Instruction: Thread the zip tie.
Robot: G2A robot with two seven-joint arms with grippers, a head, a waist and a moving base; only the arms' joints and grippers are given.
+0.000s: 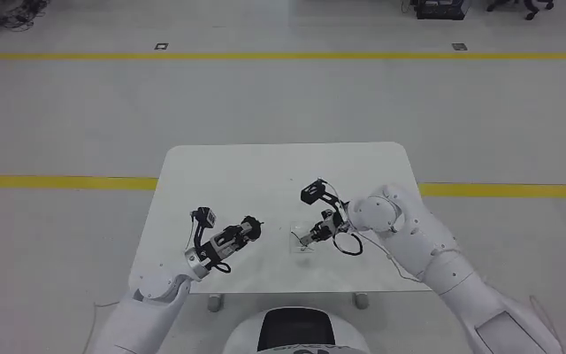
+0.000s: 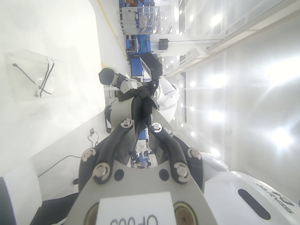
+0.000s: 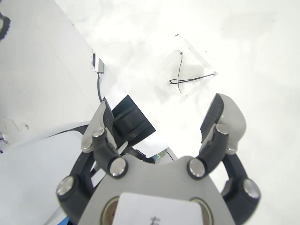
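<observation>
My right claw (image 3: 161, 106) is wide open, with nothing in it. It hangs above the desk (image 1: 265, 177), right beside a small clear tray (image 3: 199, 58). The black zip ties (image 3: 178, 80) lie crossed over each other inside that tray, and no claw touches them. My left claw (image 2: 140, 108) is squeezed closed, and I see nothing between its fingers. It sits over the near left part of the desk, well apart from the tray, pointing across toward the right claw.

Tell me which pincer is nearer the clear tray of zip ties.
Right. The right pincer hangs open just beside the tray; the left pincer sits farther off to its left.
</observation>
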